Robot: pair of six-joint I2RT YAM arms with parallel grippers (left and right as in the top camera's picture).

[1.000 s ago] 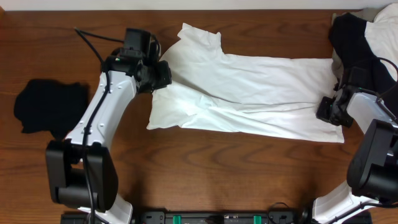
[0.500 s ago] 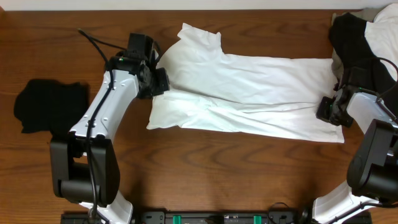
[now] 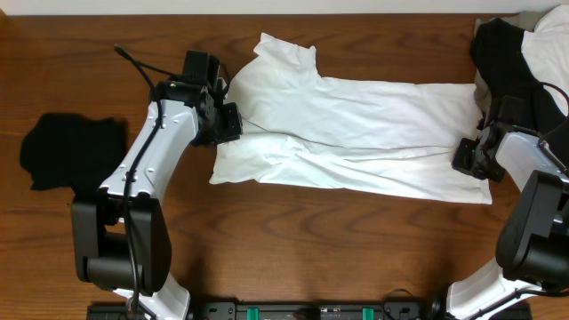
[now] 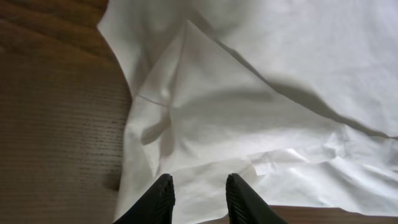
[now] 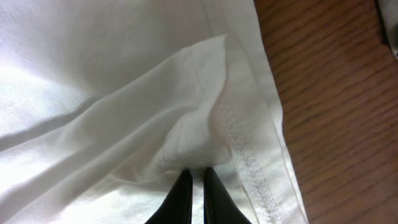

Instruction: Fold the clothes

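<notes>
The clothes, a plain white T-shirt [image 3: 356,124], lie spread sideways across the table, folded lengthwise, with a sleeve poking up at the back left. My left gripper [image 3: 229,123] hovers over its left edge. In the left wrist view that gripper [image 4: 200,185] is open, with a folded triangular flap of the T-shirt [image 4: 211,106] beyond its fingers and nothing pinched. My right gripper [image 3: 468,158] sits at the shirt's right end. Close up, the right gripper [image 5: 196,174] is shut on a bunched fold of the T-shirt [image 5: 186,134] beside the stitched hem.
A small black folded garment [image 3: 67,151] lies at the far left of the wooden table [image 3: 293,231]. A large black garment heaped with pale cloth [image 3: 516,53] fills the back right corner, close behind my right arm.
My left gripper has opened and let go of the shirt's left edge, after shifting slightly toward the front. The right gripper and the shirt's right end have not moved.
</notes>
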